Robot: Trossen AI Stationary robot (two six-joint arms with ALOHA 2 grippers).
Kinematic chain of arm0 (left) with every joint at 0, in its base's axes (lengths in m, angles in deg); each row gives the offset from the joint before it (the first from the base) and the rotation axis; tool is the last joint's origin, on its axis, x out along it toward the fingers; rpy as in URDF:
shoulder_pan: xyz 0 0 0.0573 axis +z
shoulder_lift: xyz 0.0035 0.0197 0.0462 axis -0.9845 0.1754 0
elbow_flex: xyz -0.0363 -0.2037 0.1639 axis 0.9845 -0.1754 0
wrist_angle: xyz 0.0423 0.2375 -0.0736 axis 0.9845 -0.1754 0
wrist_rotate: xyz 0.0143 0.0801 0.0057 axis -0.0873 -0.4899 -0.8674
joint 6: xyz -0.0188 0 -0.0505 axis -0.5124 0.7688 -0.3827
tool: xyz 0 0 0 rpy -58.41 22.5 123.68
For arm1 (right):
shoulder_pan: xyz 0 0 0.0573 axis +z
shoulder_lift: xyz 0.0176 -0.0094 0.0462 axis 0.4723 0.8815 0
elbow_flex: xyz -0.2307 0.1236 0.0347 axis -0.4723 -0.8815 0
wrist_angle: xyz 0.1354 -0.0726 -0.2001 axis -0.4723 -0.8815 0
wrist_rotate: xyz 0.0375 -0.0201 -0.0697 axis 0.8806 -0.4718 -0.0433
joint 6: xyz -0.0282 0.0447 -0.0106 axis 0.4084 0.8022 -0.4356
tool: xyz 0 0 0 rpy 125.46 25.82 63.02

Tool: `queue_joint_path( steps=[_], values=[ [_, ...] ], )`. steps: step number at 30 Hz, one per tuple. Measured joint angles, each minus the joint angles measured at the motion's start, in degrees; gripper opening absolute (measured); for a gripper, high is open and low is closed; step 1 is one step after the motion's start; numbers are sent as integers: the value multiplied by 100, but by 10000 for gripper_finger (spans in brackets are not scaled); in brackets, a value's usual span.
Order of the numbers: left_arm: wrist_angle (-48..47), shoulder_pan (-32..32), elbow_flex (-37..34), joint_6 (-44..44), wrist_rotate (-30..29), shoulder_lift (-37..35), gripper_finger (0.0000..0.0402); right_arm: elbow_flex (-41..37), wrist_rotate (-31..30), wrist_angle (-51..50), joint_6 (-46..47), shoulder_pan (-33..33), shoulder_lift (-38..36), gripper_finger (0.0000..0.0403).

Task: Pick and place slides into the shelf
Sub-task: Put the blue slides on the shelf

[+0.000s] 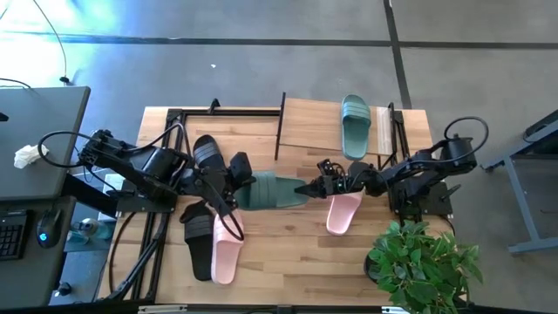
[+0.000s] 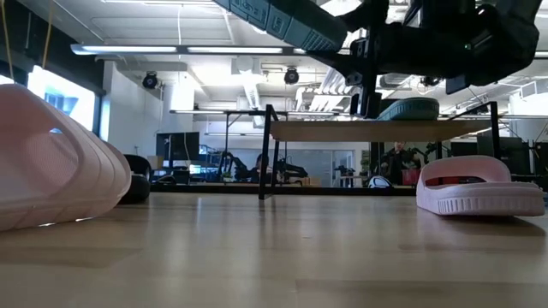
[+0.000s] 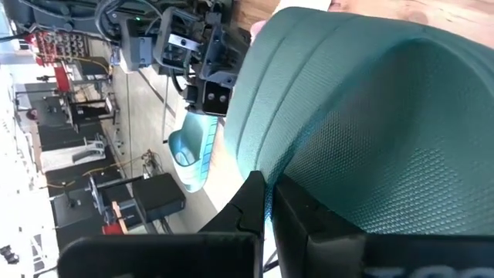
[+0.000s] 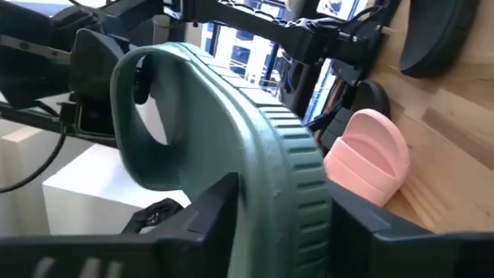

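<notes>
- While you look down from the high view, the left gripper (image 1: 234, 185) and the right gripper (image 1: 307, 188) both meet one sage-green slide (image 1: 272, 191) at the table's centre, the left at its 9 o'clock end, the right at its 3 o'clock end.
- At 1 o'clock on the table you see the second sage-green slide (image 1: 355, 127) lying on the shelf (image 1: 309, 125)'s wooden top board.
- Just under the right arm, a light-pink slide (image 1: 342, 212) lies on the table; at 7 o'clock, another light-pink slide (image 1: 225, 246) lies beside a black slide (image 1: 200, 240), and a second black slide (image 1: 207, 151) sits at 10 o'clock. A potted plant (image 1: 425, 263) stands at 4 o'clock.
- From the low view you see a light-pink slide (image 2: 53, 158) close at 9 o'clock, the other light-pink one (image 2: 478, 186) at 3 o'clock, and the shelf (image 2: 377, 130) behind it with a sage-green slide (image 2: 409, 109) on top. Dark arm parts hang at 12 o'clock.
- In the left wrist view, the left fingers (image 3: 297, 224) are pinched narrow on the edge of the sage-green slide (image 3: 363, 116), holding it.
- In the right wrist view, the right fingers (image 4: 208, 208) straddle the ribbed sole edge of the sage-green slide (image 4: 255, 147), one on each side; you cannot tell whether they press it yet. A light-pink slide (image 4: 368, 154) lies on the table beyond.
</notes>
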Motion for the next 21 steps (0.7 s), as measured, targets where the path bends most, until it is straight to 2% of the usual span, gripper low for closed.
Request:
queue_joint_path(
  steps=[7,14,16,21],
  values=[
    [-192,0,0,-185,-5,0,1,-2,-313,19,-4,22,16,37],
    [-386,0,0,-434,-164,0,25,-2,-898,-30,-64,247,16,35],
    [-399,0,1,-663,-401,-1,40,-2,-1154,-31,-112,327,16,35],
    [-494,-2,3,-924,-565,-14,93,-4,-1724,-70,-155,505,16,35]
  ],
)
